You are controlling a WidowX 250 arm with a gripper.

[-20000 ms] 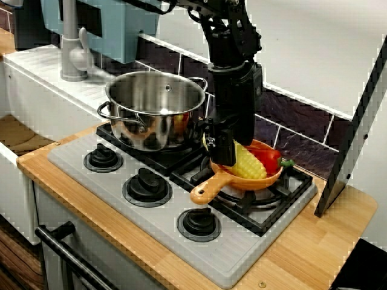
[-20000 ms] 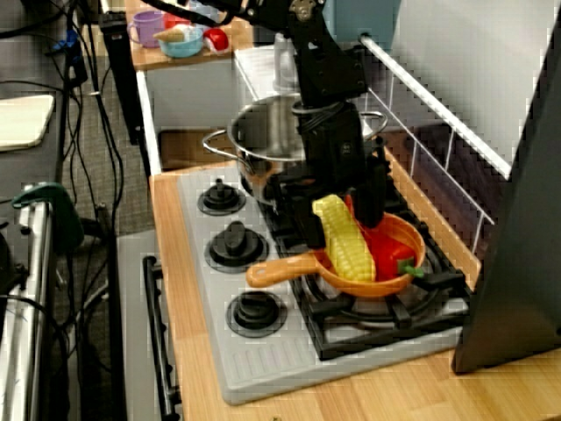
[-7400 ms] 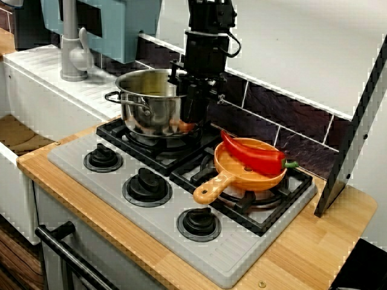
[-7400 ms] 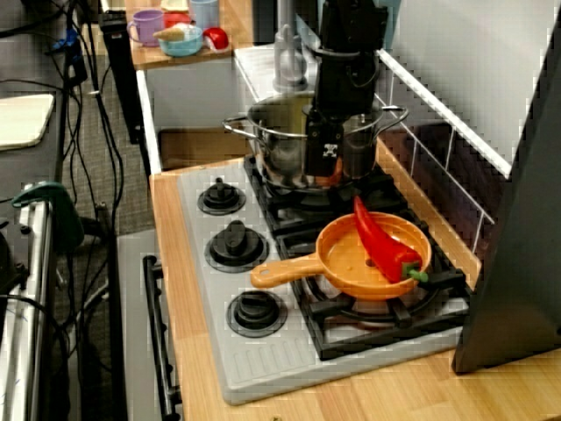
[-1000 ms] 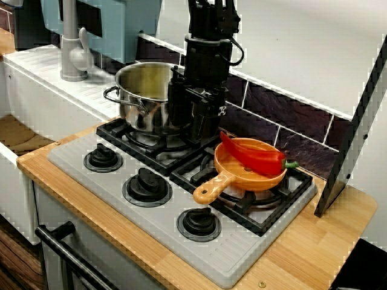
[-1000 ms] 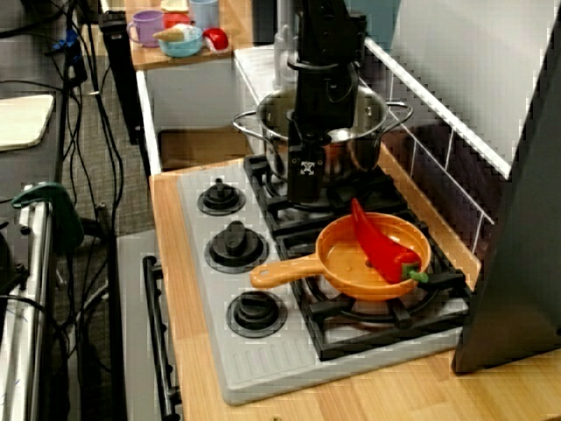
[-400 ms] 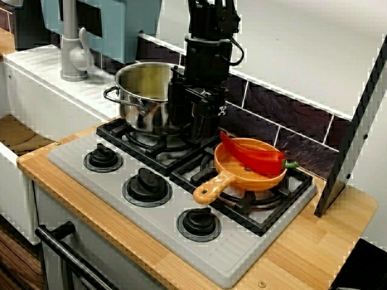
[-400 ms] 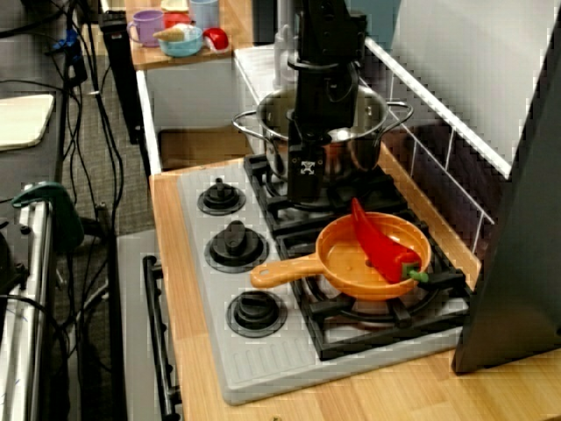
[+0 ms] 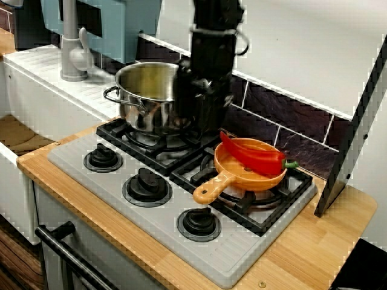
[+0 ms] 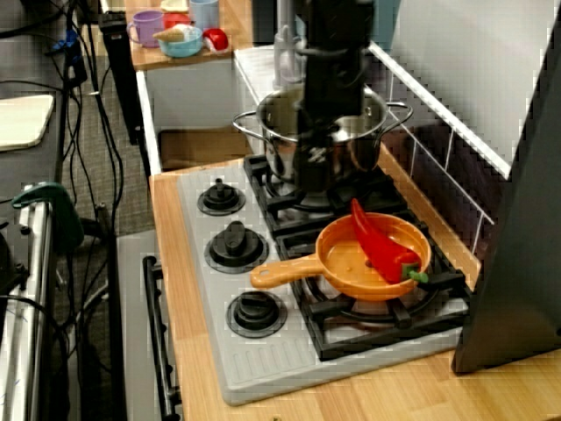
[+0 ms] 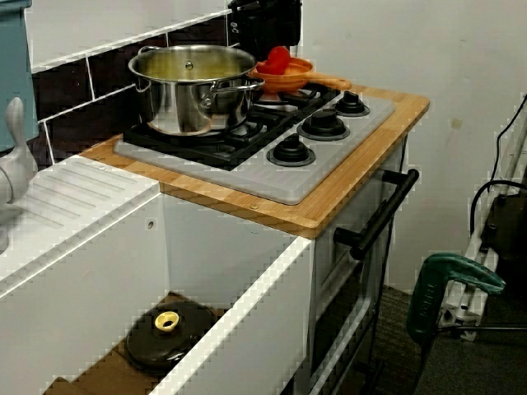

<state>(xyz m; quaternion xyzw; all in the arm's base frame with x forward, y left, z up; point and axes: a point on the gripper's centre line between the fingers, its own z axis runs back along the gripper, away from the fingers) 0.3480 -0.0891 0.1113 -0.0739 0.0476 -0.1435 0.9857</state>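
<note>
Steel pot (image 9: 148,99): one, on the rear-left burner of the grey stove (image 9: 121,208). Orange pan (image 9: 247,181): one, on the right burner, with one red pepper (image 9: 254,155) lying across it. Knobs (image 9: 147,186): three, in a row along the stove front. Gripper (image 9: 202,124): motion-blurred, hanging low at the pot's right wall, between pot and pan. Contact with the pot can't be told, jaw opening is unreadable in the blur, and nothing is visibly held. Stove sits on the wooden table (image 9: 314,241).

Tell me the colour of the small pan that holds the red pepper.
The pan is orange, handle included; it shows clearest in the high view from the side.
</note>
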